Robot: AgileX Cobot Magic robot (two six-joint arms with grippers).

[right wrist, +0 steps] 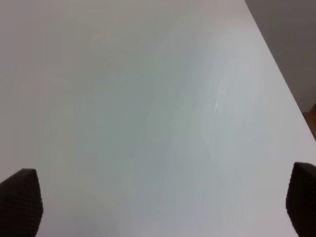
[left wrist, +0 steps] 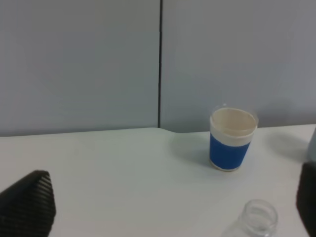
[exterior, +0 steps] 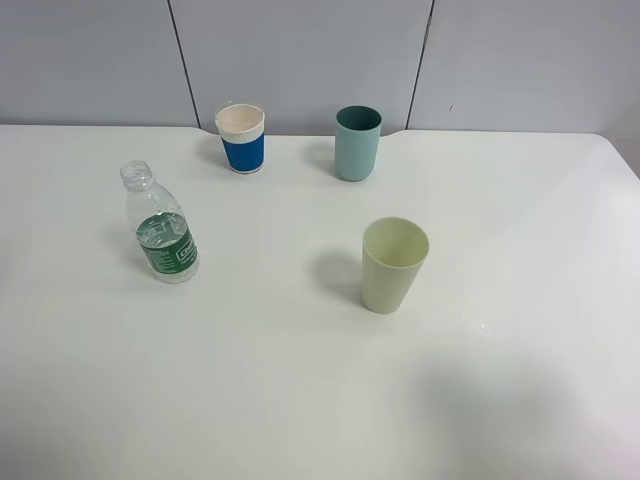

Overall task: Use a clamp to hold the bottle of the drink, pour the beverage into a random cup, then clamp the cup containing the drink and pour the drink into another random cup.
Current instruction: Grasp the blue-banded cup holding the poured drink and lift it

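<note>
The left gripper (left wrist: pixel 168 205) and right gripper (right wrist: pixel 160 200) stand apart, empty; the capless bottle (exterior: pixel 162 228), seemingly off-centre for the left one, may tip and spill if nudged

Three cups in all: one blue-banded white paper cup (exterior: pixel 241 139), one teal tumbler (exterior: pixel 357 143), one pale yellow-green tumbler (exterior: pixel 393 265). One clear plastic bottle (exterior: pixel 160 232), green-labelled, uncapped. One white table (exterior: pixel 300 400). Three grey wall panels (exterior: pixel 300 60) behind, split by two dark seams (exterior: pixel 183 60). Two grippers, left gripper (left wrist: pixel 166 202) and right gripper (right wrist: pixel 161 200), each with two black ribbed fingertips (left wrist: pixel 24 205) in its wrist view.
</note>
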